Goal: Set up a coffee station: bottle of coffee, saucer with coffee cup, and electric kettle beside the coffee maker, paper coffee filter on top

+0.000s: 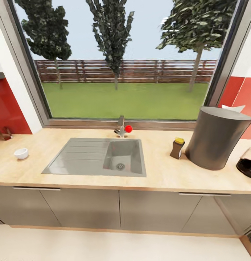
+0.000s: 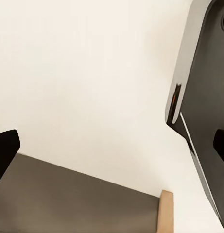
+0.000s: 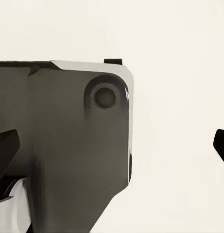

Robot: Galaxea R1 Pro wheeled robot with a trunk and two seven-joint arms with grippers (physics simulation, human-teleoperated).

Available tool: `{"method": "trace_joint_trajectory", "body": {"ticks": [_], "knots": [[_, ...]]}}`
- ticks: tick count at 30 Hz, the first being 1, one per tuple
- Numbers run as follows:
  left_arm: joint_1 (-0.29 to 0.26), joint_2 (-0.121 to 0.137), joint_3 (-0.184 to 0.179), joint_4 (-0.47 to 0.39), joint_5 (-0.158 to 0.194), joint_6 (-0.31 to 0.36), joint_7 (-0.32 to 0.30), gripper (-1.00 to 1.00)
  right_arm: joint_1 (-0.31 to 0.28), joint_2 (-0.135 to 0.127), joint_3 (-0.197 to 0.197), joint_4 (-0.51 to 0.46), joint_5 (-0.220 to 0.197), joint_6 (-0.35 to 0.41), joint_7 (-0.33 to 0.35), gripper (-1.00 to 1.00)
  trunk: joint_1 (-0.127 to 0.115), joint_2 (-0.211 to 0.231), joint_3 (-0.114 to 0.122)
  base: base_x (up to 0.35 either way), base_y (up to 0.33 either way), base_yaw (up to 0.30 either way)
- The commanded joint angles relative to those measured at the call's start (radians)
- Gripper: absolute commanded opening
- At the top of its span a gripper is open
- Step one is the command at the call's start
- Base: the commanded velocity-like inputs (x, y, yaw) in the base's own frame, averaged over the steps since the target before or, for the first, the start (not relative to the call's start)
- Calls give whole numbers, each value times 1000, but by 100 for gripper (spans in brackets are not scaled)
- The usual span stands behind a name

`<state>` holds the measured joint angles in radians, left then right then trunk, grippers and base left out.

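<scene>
Several station items already sit on the countertop (image 1: 161, 170): the coffee maker (image 1: 217, 137) at the right with a white filter (image 1: 234, 107) poking up behind its rim, the coffee bottle (image 1: 177, 148) just beside it, a glass pot (image 1: 247, 163) at the far right edge. I judge the cup (image 1: 21, 153), well left of the sink (image 1: 98, 157), is next; no saucer seen. My grippers: fingertips (image 3: 6, 150) spread apart, holding nothing. The sink and tap (image 1: 121, 127) lie between.
</scene>
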<state>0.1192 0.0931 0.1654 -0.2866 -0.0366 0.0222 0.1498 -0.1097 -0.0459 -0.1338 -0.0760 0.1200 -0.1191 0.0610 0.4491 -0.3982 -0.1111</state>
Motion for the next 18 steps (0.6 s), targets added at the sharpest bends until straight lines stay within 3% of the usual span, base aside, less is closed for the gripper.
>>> {"method": "trace_joint_trajectory", "body": {"ticks": [1,18], "knots": [[0,-2,3,-3,-4,2,1,100,-1,0,-9,1,10,-4,3,100,1,-2,-3,242,252,210],[-1,-4,3,-3,-6,2,1,100,-1,1,-9,1,10,-4,3,100,1,-2,-22,160,303,210]]}}
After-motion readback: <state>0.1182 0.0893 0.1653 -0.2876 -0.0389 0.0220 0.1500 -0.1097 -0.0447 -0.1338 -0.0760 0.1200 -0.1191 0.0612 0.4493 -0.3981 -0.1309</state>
